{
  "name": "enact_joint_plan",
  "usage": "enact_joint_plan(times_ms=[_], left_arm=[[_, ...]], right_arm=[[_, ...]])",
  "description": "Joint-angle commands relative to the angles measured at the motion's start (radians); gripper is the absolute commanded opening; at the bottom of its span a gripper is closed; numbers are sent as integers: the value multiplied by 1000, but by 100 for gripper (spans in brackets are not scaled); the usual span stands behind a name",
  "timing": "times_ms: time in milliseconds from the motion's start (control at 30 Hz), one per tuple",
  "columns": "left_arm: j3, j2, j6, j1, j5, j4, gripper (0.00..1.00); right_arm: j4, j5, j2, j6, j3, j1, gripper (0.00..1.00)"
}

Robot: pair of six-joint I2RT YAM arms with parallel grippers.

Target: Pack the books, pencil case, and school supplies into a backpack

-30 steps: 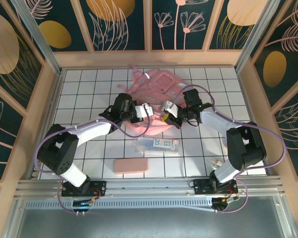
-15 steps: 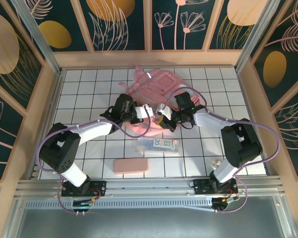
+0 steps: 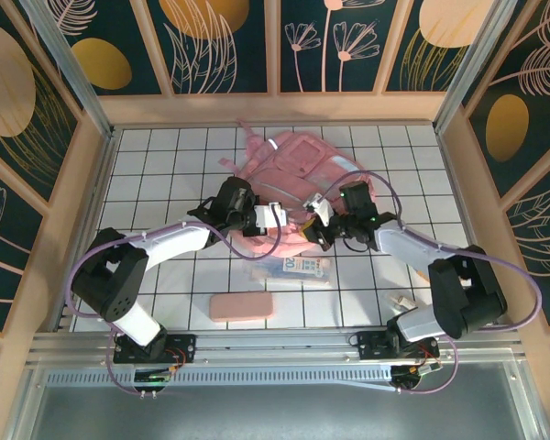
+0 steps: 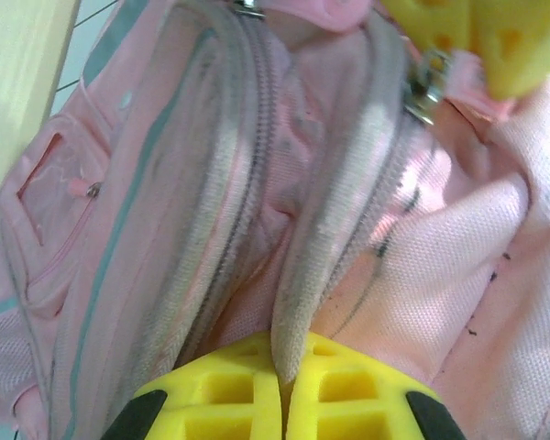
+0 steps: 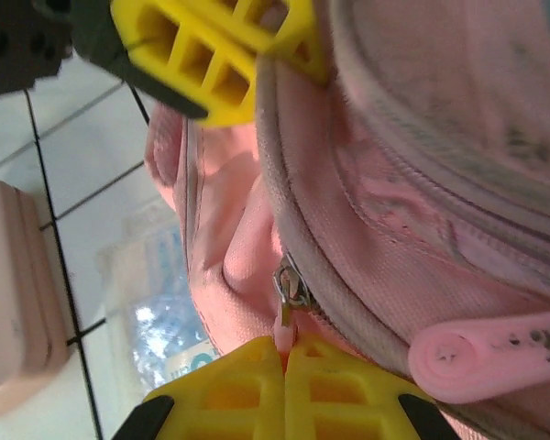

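My left claw (image 4: 284, 390) is clenched on the grey zipper band (image 4: 348, 211) of the soft pink fabric backpack (image 3: 298, 165). The backpack lies in the middle of the white tiled counter (image 3: 156, 165), toward its far edge. My right claw (image 5: 286, 357) is pinched shut on the small metal zipper pull (image 5: 291, 286). The clear flat packet with blue-green print (image 3: 298, 268) lies just beside the backpack on its near side. The salmon-pink oblong case (image 3: 242, 306) rests closer to the near edge, left of middle.
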Motion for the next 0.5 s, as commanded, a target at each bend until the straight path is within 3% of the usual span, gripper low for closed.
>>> enact_joint_plan(times_ms=[0, 133, 233, 467], left_arm=[[37, -28, -4, -12, 72, -141, 0], [86, -6, -141, -20, 70, -136, 0], [122, 9, -171, -54, 100, -138, 0], [201, 28, -267, -87, 224, -139, 0]], right_arm=[[8, -113, -63, 131, 28, -24, 0], [-93, -123, -52, 129, 90, 39, 0], [-106, -115, -31, 152, 125, 75, 0], [32, -7, -35, 343, 121, 98, 0]])
